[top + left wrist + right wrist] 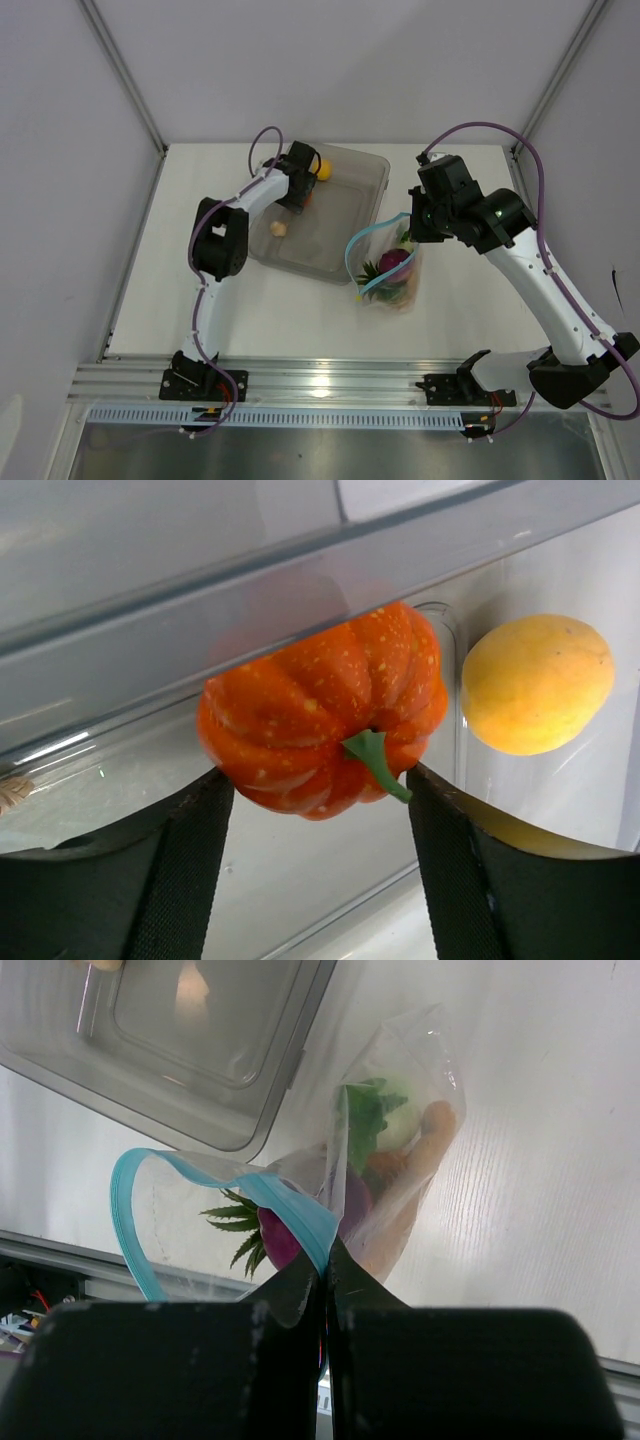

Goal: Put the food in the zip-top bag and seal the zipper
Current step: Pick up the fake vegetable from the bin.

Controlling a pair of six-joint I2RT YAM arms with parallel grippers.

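Observation:
My left gripper (300, 190) (315, 776) reaches into the clear grey tray (340, 270), and its fingertips (205, 810) touch both sides of the orange pumpkin (320, 715) (307, 197). A yellow lemon (537, 685) (322, 170) lies just right of the pumpkin. My right gripper (410, 222) (327, 1260) is shut on the light blue zipper (290, 1205) (352, 250) and holds the mouth of the zip-top bag (395, 280) (425, 1080) up and open. Inside the bag are a purple onion (280, 1238), a green leafy sprig (235, 1220), a white radish (400, 1125) and an orange piece (436, 1125).
A small beige bit (279, 229) lies on the tray floor. The tray wall (150, 630) rises close to the left of the pumpkin. The bag rests on the white table (300, 310) right of the tray. A metal rail (330, 380) runs along the near edge.

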